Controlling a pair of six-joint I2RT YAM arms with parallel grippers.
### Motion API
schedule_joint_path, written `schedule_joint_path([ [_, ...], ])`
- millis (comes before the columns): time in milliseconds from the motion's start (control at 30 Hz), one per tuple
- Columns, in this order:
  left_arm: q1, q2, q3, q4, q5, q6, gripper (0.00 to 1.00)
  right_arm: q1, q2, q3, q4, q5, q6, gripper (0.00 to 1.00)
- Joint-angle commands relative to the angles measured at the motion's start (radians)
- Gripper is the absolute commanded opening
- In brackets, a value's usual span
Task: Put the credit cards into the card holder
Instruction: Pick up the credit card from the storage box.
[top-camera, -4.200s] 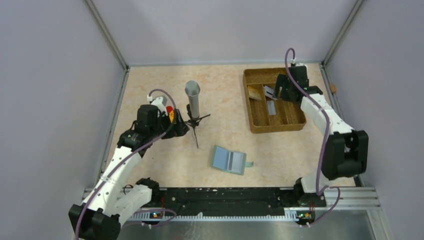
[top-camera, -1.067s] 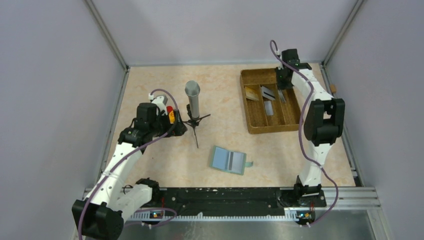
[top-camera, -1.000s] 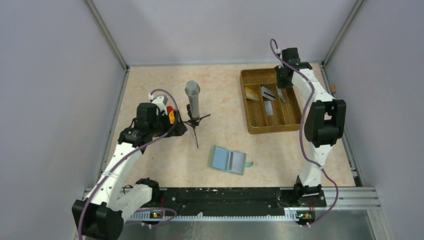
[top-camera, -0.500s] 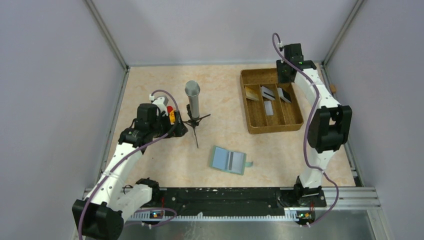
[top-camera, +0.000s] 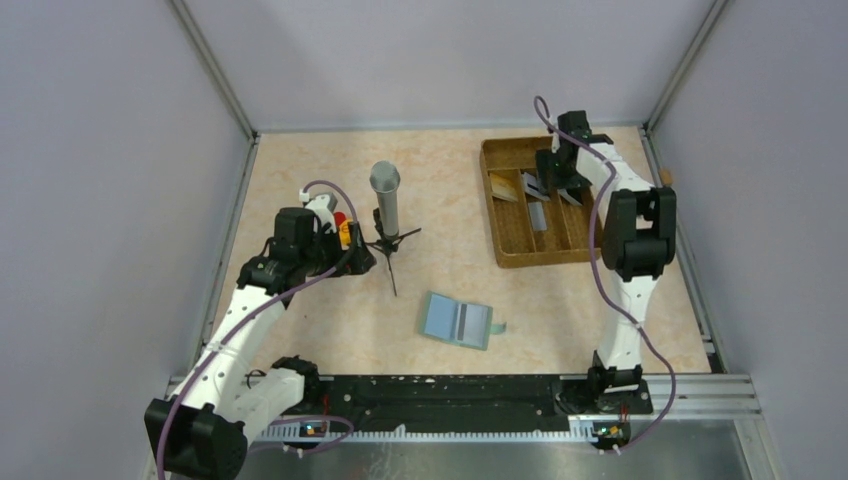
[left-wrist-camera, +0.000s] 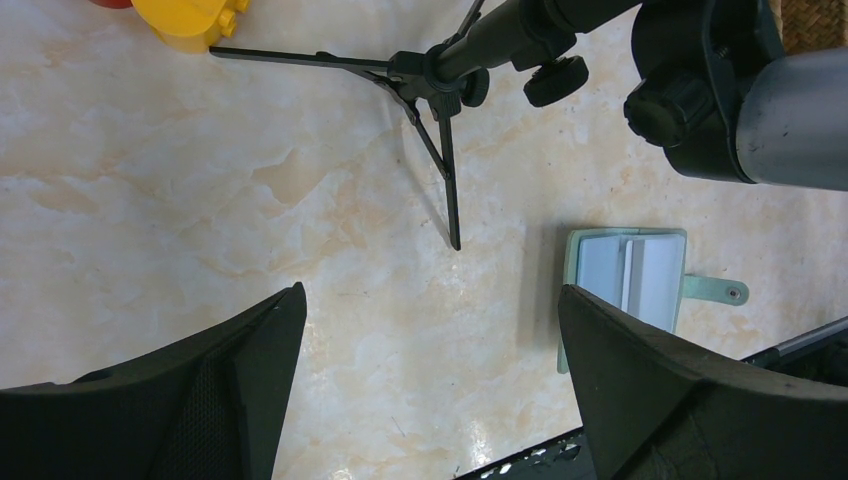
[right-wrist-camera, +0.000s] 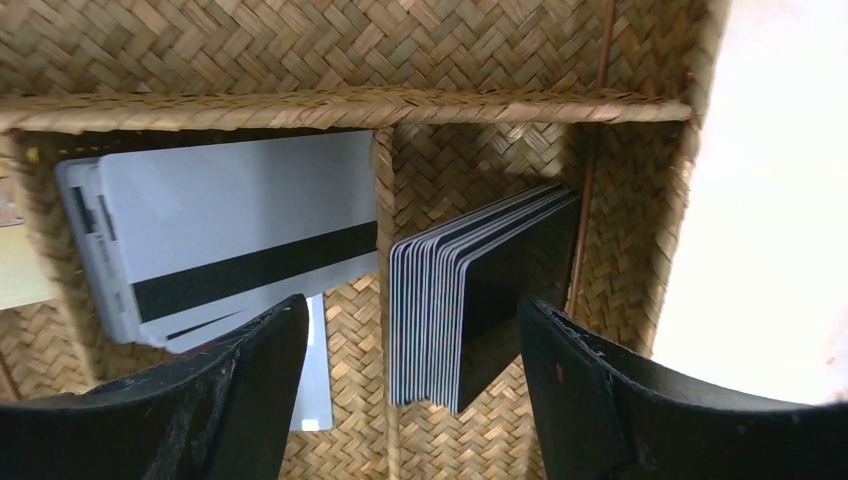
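Note:
The credit cards lie in a brown woven tray (top-camera: 510, 255) at the back right. In the right wrist view a stack of black cards (right-wrist-camera: 490, 290) leans on edge in one compartment, and silvery grey cards with a black stripe (right-wrist-camera: 230, 245) lie in the one beside it. A tan card (top-camera: 508, 187) and a grey card (top-camera: 540, 214) show from above. My right gripper (top-camera: 557, 176) (right-wrist-camera: 412, 320) is open and empty, straddling the black stack from above. The card holder (top-camera: 458, 320) (left-wrist-camera: 630, 275) lies open at front centre. My left gripper (top-camera: 356, 256) (left-wrist-camera: 430, 300) is open and empty, far to its left.
A grey cylinder on a black tripod (top-camera: 386, 205) (left-wrist-camera: 440, 90) stands left of centre. A yellow and red toy (top-camera: 342, 228) sits beside my left gripper. The tray's woven dividers (right-wrist-camera: 382, 200) separate the compartments. Walls close in the left, back and right.
My right gripper moved from the tray's back rim down over its back compartments, above the black cards. The left arm and the card holder have not moved.

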Motion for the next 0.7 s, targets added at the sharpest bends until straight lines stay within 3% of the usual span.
schedule_joint_path([
  [0, 0.005, -0.012, -0.002, 0.030, 0.013, 0.014, 0.99, -0.005, 0.030, 0.041, -0.005, -0.031, -0.018, 0.75],
  [167, 0.004, -0.009, -0.001, 0.031, 0.011, 0.014, 0.99, -0.005, -0.001, 0.022, -0.011, -0.066, -0.017, 0.69],
  [667, 0.004, -0.009, -0.001, 0.030, 0.009, 0.015, 0.99, 0.019, -0.076, 0.047, -0.051, -0.125, -0.022, 0.68],
])
